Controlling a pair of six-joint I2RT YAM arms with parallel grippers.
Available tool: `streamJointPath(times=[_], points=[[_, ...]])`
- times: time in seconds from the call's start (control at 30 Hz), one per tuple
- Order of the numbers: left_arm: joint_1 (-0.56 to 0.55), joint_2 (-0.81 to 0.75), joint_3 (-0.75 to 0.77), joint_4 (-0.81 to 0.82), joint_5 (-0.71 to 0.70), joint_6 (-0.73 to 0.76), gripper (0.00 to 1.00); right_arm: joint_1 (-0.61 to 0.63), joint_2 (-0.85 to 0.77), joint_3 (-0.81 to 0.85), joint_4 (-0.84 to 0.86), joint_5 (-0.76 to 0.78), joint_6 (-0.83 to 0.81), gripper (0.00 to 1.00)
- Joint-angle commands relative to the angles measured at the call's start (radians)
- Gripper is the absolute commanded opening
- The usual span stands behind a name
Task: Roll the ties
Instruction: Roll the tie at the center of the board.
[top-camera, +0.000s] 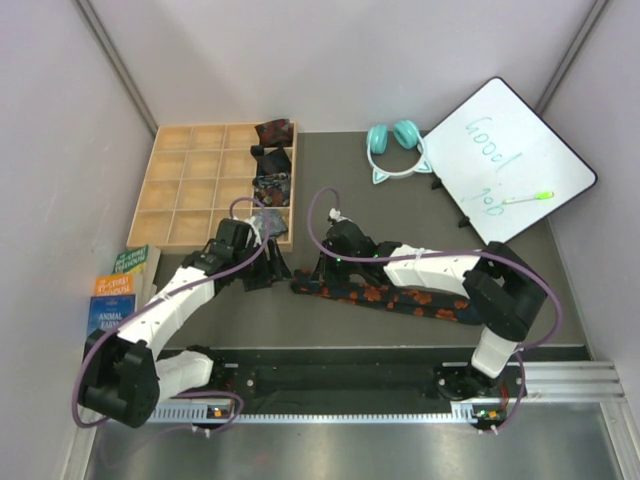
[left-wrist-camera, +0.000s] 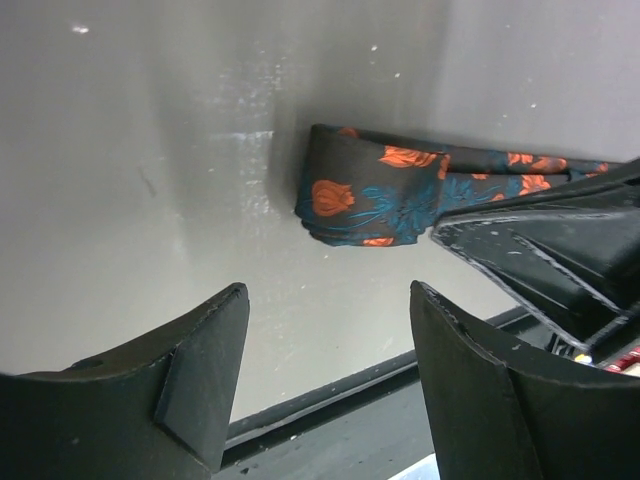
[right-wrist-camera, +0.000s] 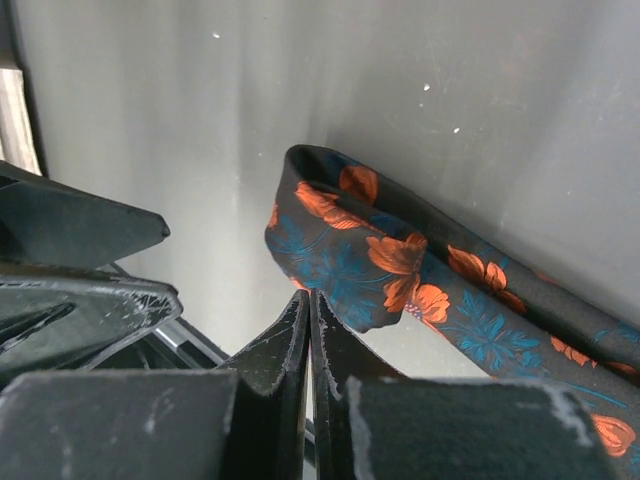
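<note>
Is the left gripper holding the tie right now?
No, the left gripper stands open and empty; the tie's folded end lies clear of it.

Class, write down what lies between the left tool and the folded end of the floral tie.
Only bare grey table separates the left tool from the folded end of the floral tie; the left wrist view shows this.

Flowered tie laid flat, one end folded
The black tie (top-camera: 390, 296) with orange-red blooms lies across lower centre, its left tip doubled over; rolled ties (top-camera: 272, 160) sit in the tray's (top-camera: 150, 180) right column, upper left.
</note>
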Motion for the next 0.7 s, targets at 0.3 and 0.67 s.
streamJointPath(times=[0.3, 0.67], points=[[0.007, 0.083, -0.04, 0.188, 0.084, 0.005, 0.7, -0.013, 0.032, -0.041, 0.051, 0.009, -0.01, 0.0], [0.007, 0.157, -0.056, 0.3, 0.133, 0.012, 0.68, -0.026, 0.043, -0.104, 0.109, 0.004, -0.008, 0.0]])
